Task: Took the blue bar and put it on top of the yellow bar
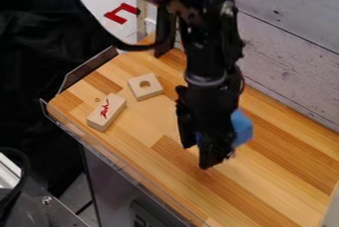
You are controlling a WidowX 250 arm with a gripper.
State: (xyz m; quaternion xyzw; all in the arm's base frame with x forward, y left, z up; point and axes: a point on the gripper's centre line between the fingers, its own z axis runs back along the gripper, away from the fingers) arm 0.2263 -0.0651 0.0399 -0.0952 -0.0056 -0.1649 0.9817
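Black gripper (206, 156) low in front of blue bar (243, 128); whether clamped on it or apart, cannot tell. Overlap with bar probably serves lifting or setting down. Holed block (138, 92) behind and left of blue bar, lettered block (106, 112) farther left, both likely clear of work. Arm (210, 57) rises near-upright above bar toward top edge, wrist pointing down.
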